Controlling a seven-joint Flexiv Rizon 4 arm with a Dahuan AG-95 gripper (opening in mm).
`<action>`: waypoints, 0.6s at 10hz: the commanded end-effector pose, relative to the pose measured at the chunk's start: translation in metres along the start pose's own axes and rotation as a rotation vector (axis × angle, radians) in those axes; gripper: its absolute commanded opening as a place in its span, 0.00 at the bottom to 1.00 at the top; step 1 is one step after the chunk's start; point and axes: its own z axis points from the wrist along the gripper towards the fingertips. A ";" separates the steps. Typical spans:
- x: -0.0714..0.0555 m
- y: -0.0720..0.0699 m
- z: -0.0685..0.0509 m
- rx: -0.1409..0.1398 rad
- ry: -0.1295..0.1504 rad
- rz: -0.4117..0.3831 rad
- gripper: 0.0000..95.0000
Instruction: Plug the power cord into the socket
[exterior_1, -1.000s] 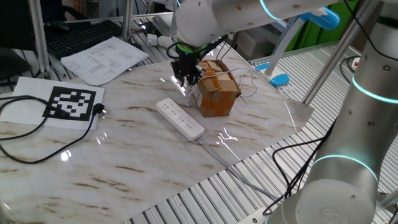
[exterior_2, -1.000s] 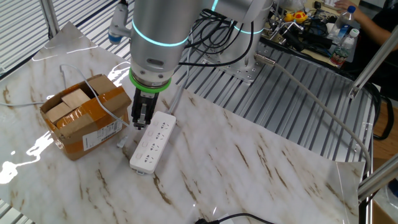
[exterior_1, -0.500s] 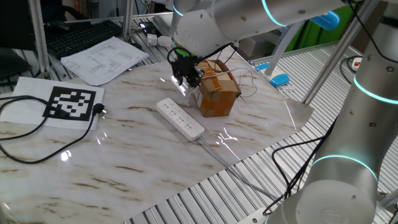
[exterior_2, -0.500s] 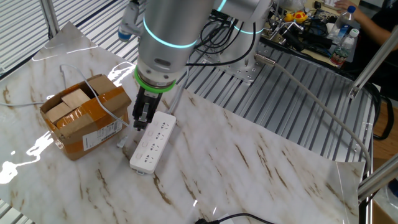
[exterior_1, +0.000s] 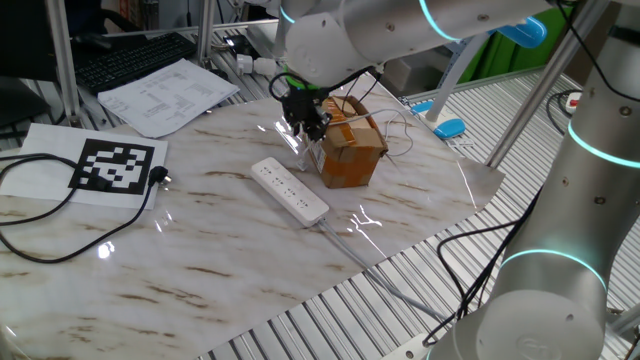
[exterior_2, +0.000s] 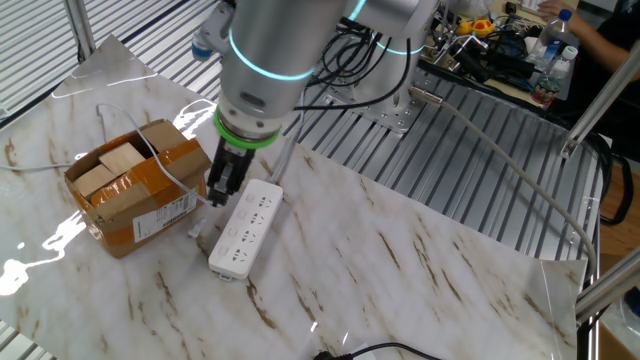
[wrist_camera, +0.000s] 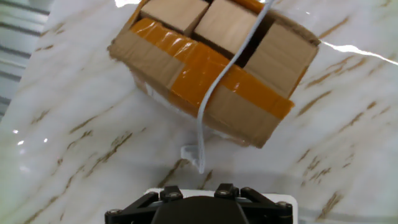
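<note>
Hand view cuts off the socket; jaws' state cannot be told.

The box stands near the strip, leaving a narrow gap where the gripper hangs; a thin white cable crosses it. The strip's other side is open marble

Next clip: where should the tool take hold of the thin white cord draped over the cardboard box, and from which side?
Probably at its small white plug end, lying on the table between the box and the power strip. Come from above: the box blocks one side, and the cord higher up is thin and slack.
</note>
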 end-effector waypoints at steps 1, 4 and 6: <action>0.000 -0.001 0.000 -0.008 -0.004 0.045 0.40; 0.003 -0.002 0.006 -0.020 -0.001 0.091 0.40; 0.005 -0.002 0.014 -0.025 -0.007 0.107 0.40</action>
